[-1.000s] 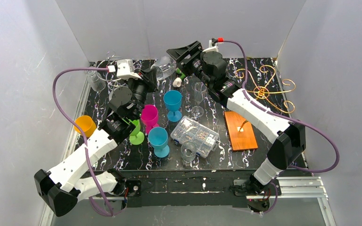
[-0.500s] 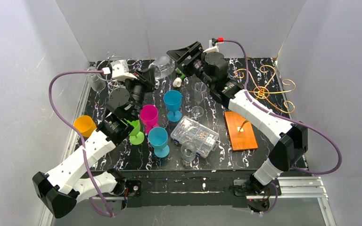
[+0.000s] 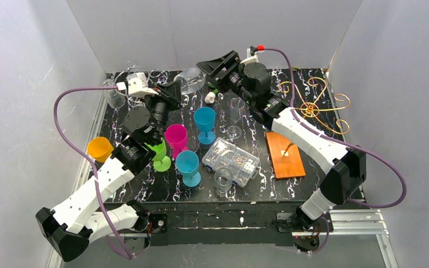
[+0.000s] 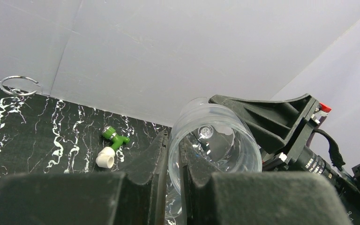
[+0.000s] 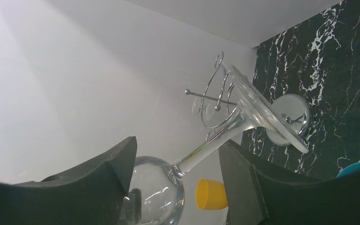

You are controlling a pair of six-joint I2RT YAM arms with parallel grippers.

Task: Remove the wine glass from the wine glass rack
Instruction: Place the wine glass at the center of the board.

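The wine glass (image 3: 190, 80) is up in the air over the far middle of the table (image 3: 268, 187), tipped on its side. It is off the wine glass rack (image 3: 311, 106), which stands well apart at the far right, all gold curls, above its brown wood base (image 3: 285, 154).

The left gripper (image 3: 176, 89) has the glass. In the left wrist view its fingers (image 4: 157, 159) are pinched tight on the rim of the round bowl (image 4: 215, 140).

The right gripper (image 3: 209, 64) comes in from the right. In its own view its fingers (image 5: 108, 168) stand wide apart, with the thin stem (image 5: 206, 145) running between them. The stem is close to one finger, but it is too hard to see if they touch.

Behind the glass foot, at the far left, is a silver wire stand (image 5: 215, 96).

Nearer on the table are a blue cup (image 3: 204, 120), a pink cup (image 3: 176, 137) and a clear box (image 3: 232, 161).
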